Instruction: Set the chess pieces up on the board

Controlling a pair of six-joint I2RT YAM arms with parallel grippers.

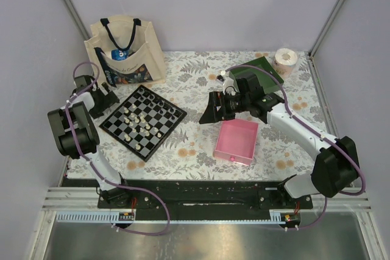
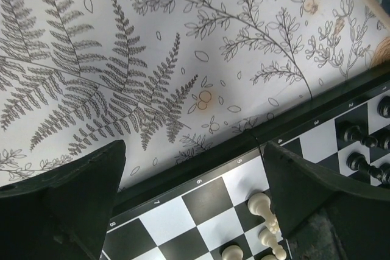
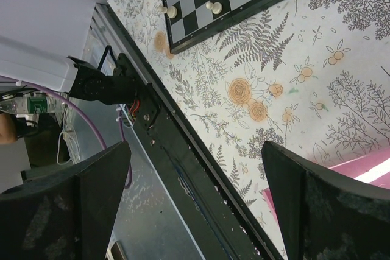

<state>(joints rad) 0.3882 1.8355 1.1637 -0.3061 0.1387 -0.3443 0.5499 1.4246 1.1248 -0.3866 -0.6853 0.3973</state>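
A: Is there something to read here?
B: Yes. On the border of the board [image 2: 213,172], in the left wrist view, stand white numbers: 8, 7, 6, 5, 4, 3, 2, going from 7 o'clock toward 2 o'clock.
A: And the tote bag [image 1: 125,53]?
B: It carries some writing, but too small to read.
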